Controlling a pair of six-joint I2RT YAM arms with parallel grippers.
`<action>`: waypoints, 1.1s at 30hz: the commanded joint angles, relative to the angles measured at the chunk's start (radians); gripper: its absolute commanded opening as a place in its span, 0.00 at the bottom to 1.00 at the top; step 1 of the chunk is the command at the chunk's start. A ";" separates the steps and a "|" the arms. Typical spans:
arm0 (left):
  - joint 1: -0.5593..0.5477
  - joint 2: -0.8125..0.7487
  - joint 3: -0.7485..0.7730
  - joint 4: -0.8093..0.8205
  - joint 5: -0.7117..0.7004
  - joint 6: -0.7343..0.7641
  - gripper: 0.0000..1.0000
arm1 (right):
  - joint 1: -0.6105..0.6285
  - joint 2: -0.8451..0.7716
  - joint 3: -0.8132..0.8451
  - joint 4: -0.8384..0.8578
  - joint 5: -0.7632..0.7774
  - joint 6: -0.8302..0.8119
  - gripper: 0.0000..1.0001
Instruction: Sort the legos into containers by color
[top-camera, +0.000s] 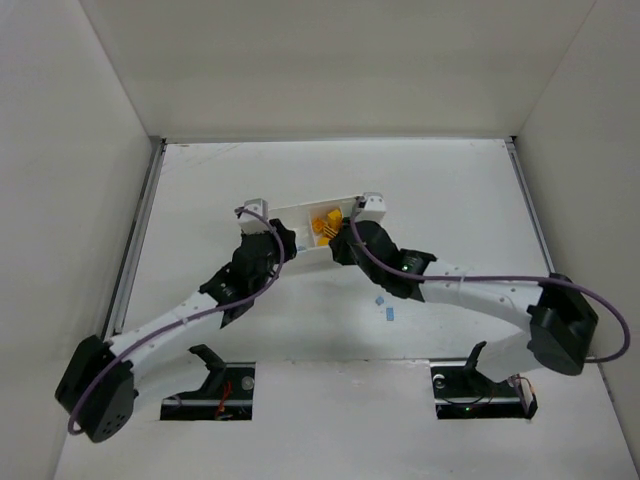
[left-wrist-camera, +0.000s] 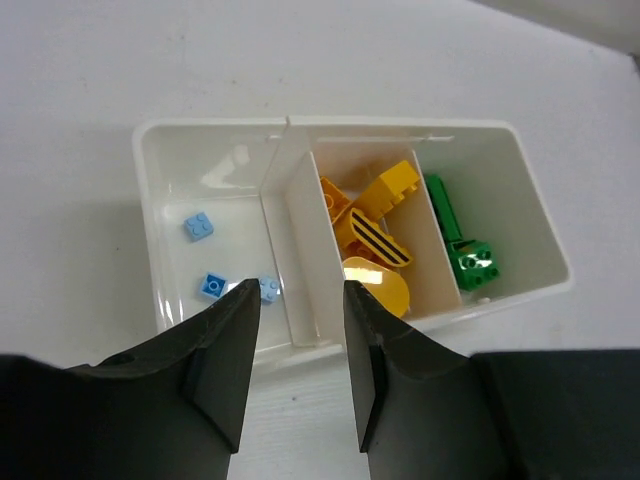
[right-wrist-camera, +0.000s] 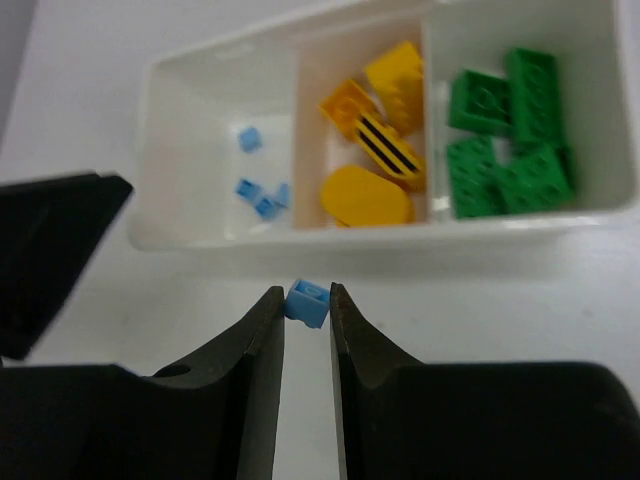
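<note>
Right pincer (right-wrist-camera: 305, 295) pinches tiny studded blue brick (right-wrist-camera: 308, 303); left pincer (left-wrist-camera: 300, 292) narrowly parted, empty, above glossy white tray (left-wrist-camera: 522, 200).

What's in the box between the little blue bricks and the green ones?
The yellow bricks, in the middle compartment, walled off from the blue bricks and green bricks. The right wrist view shows it.

Bright, even light from above; shadows faint.
Glare spots the glossy white plastic tray (left-wrist-camera: 148, 220); the right wrist view is slightly soft throughout.
</note>
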 joint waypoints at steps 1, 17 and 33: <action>-0.020 -0.152 -0.075 -0.064 -0.036 -0.041 0.36 | 0.005 0.135 0.151 0.152 -0.085 -0.100 0.22; -0.227 -0.371 -0.227 -0.081 -0.052 -0.117 0.37 | -0.055 0.353 0.385 0.174 -0.164 -0.074 0.54; -0.549 0.393 0.123 0.191 0.017 0.026 0.41 | -0.152 -0.383 -0.402 -0.003 0.052 0.186 0.23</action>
